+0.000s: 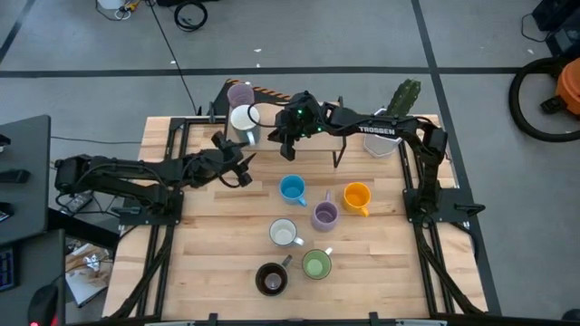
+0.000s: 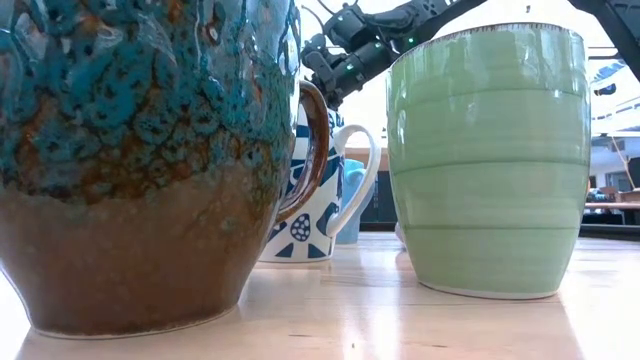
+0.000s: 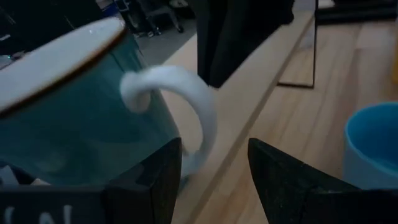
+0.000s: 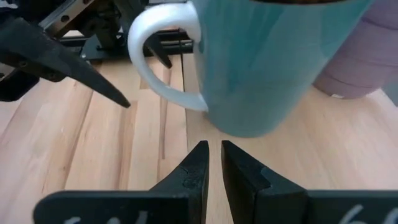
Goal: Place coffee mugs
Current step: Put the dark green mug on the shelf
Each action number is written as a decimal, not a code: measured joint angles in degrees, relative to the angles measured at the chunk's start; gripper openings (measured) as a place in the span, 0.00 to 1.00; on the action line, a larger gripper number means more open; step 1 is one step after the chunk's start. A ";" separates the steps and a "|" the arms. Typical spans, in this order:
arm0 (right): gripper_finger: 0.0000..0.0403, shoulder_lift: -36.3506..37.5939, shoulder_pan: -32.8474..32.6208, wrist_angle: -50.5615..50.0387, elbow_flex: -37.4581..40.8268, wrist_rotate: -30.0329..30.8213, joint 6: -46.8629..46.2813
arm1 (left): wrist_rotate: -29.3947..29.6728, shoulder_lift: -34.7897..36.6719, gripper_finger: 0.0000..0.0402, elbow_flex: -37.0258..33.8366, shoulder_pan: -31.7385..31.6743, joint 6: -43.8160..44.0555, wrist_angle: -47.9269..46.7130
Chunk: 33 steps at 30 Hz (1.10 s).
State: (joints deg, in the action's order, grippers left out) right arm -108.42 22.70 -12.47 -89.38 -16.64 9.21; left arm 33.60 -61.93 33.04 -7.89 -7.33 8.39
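A white mug with teal sides [image 1: 245,119] stands on its base near the table's far edge, beside a lilac mug [image 1: 240,93]. My left gripper [image 1: 237,166] is open just near of it. In the left wrist view the white handle [image 3: 186,106] curves just ahead of the gap between the fingers [image 3: 214,177]. My right gripper [image 1: 276,136] is shut and empty, to the right of the same mug [image 4: 261,68], pointing at its base. The blue [image 1: 292,188], lilac [image 1: 324,215], orange [image 1: 357,196], white [image 1: 283,233], green [image 1: 316,263] and dark brown [image 1: 271,278] mugs stand mid-table. My left gripper is open, and the lower end of the teal mug's handle [image 3: 189,155] runs right beside one finger [image 3: 161,180]. I cannot tell whether they touch. The mug stands on a raised wooden shelf.
A white pot with a green cactus [image 1: 399,109] stands at the far right, under my right arm. A dark frame rail [image 1: 344,149] stands on the table behind the blue mug. Bare wood lies along the table's left side and near-right corner.
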 joint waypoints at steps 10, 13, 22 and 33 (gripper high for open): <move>0.12 0.00 -0.44 0.20 0.00 0.02 0.00 | -7.40 0.00 0.46 0.00 -3.52 0.79 6.42; 0.12 0.00 -0.46 0.52 0.00 0.02 0.00 | -7.47 0.00 0.41 -0.02 -3.57 1.64 6.35; 0.12 0.00 -0.46 0.44 0.00 0.02 -0.41 | -6.68 0.04 0.25 0.00 -3.58 2.13 5.64; 0.12 0.00 -0.59 -0.07 0.00 0.02 -0.46 | -6.66 1.75 0.14 -0.04 -3.53 2.25 2.53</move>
State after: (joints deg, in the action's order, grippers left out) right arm -108.42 22.11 -12.53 -89.38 -16.62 8.75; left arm 26.94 -60.18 32.99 -11.42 -5.08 10.92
